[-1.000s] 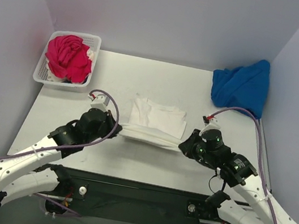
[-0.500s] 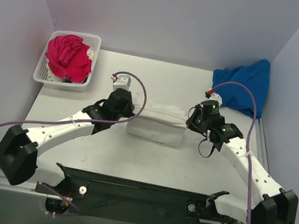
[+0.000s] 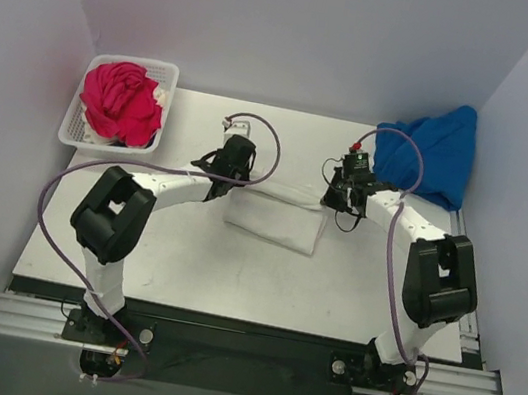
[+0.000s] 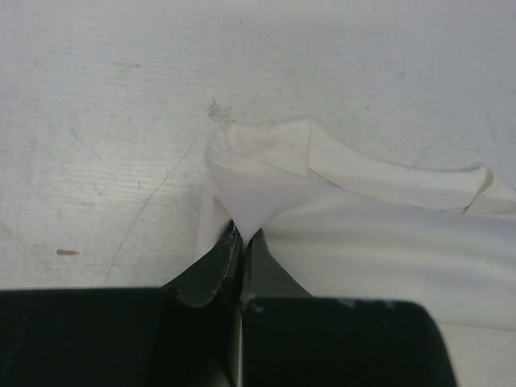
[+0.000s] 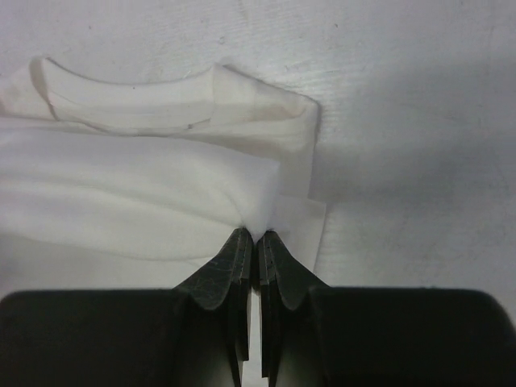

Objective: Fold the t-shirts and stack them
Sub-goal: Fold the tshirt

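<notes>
Left tool (image 4: 242,233), right tool (image 5: 256,237) — clamped on white t-shirt (image 3: 275,222), perhaps its fold; pinch plain only wrist-side.

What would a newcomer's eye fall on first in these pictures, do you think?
The folded white cloth t-shirt mid-table, with the left gripper and right gripper each shut on one end of its far edge. Then the crumpled magenta-pink shirt in the white plastic lattice basket far left, and the bright blue shirt heaped far right.

The pinched corners of the white t-shirt (image 3: 275,222) lay hidden inside the left tool (image 4: 240,234) and right tool (image 5: 256,236).
</notes>
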Robot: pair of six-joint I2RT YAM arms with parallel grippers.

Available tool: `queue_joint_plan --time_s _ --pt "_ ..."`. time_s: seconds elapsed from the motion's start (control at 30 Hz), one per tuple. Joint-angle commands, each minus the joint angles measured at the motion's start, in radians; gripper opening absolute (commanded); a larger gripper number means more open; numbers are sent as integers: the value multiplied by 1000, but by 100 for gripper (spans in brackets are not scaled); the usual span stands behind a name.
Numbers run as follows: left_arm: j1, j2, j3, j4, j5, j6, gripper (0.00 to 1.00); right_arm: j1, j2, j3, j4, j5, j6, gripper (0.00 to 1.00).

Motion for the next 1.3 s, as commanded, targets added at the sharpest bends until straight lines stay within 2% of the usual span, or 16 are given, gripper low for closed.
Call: queue_joint_plan --time_s 0.0,0.03,0.07,0.1,0.17,0.2,0.33,0.43,0.57,0.73,0.83,1.1,1.27 --pt "38 49 128 64 11 58 7 -14 45 89 26 -1 2 0" --pt "44 60 145 76 16 64 18 -17 71 101 26 9 4 2" --pt "55 75 156 85 24 72 27 -20 79 127 34 14 7 17" --pt "61 78 179 95 28 81 45 -23 97 144 34 16 6 24" --pt "70 69 188 131 34 86 53 -28 105 189 31 35 7 32" --pt "79 61 187 153 45 87 59 -30 100 201 31 43 7 33" --pt "83 26 197 207 51 98 68 -28 67 232 25 92 -1 35" --pt "83 3 181 201 68 106 68 -5 25 218 11 135 -30 34" --pt "80 -64 83 193 109 98 68 52 -19 194 -35 172 -56 34" --pt "49 -136 -14 159 133 95 68 150 -30 152 -61 170 -57 34" --pt "37 -158 -51 144 149 86 68 158 -15 143 -63 131 -30 34" --pt "30 -72 -39 119 191 57 59 152 117 196 -61 77 1 34" --pt "44 47 74 92 192 64 58 116 195 255 -63 34 9 33"
